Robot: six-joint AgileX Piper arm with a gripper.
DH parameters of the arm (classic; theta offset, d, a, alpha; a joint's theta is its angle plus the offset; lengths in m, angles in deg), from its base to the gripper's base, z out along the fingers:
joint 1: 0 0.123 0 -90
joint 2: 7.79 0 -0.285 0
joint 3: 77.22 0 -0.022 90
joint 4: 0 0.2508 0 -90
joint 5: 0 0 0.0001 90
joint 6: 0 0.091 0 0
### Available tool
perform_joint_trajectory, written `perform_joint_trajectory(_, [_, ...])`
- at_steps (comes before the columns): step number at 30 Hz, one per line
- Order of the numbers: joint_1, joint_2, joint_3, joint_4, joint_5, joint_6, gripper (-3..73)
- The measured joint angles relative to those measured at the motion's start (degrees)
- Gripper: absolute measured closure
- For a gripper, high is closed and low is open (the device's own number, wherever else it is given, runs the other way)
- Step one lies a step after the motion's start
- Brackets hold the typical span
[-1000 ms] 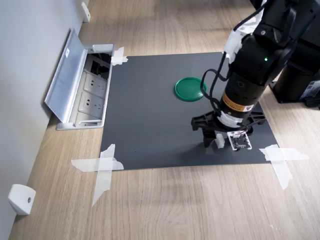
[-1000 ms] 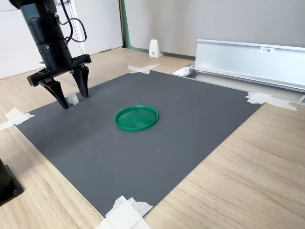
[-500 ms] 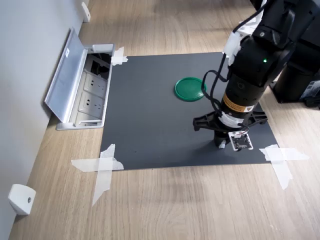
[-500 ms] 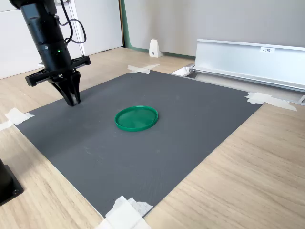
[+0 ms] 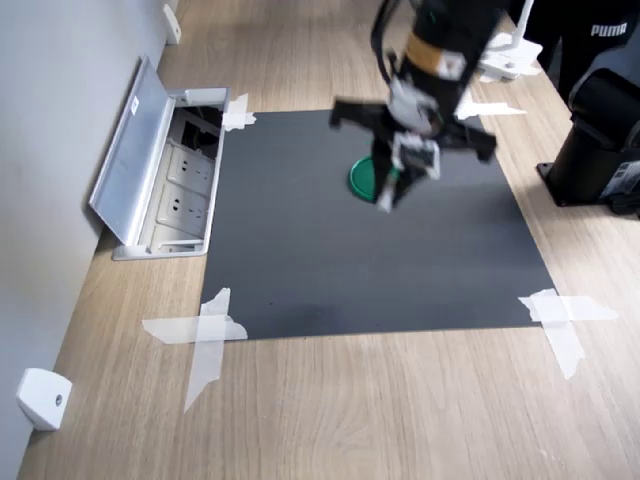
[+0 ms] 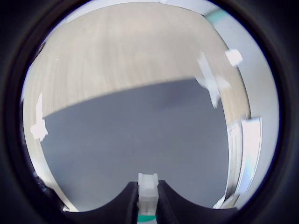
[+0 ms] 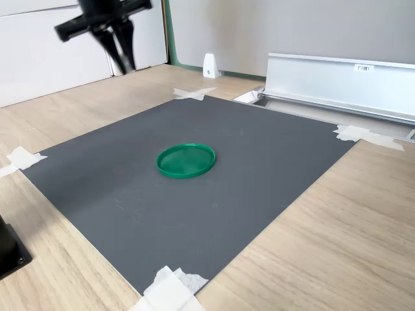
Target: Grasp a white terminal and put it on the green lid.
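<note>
1. gripper [image 6: 148, 205] is closed on the white terminal [image 6: 148, 185], raised above the dark mat [image 7: 272, 168].
2. green lid [image 7: 186, 160] sits mid-mat.
3. risk: the tiny block could slip if released high or off-centre.

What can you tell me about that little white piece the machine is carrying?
The white terminal is a tiny block of what looks like white plastic, with a narrower stepped top, as the wrist view shows. It sits upright, pinched between the two dark fingers of the gripper, which press on its opposite sides. Nothing else touches it: it is lifted off the dark mat. The first exterior view shows it only as a blur by the green lid.
</note>
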Motion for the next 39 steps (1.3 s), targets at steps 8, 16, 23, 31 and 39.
perform_joint_trajectory(8, [-14.02,-0.46,-0.05,0.05,2.92,-0.86,60.5])
perform_joint_trajectory(16, [-20.38,-0.57,6.97,-2.58,-0.57,-2.63,60.5])
perform_joint_trajectory(23, [-22.03,-0.99,14.8,-4.0,-9.05,-3.48,60.5])
perform_joint_trajectory(31, [-22.03,1.24,17.31,-4.05,-13.68,-3.06,60.5])
perform_joint_trajectory(39, [-22.03,4.11,17.31,-4.3,-14.04,-1.94,60.5])
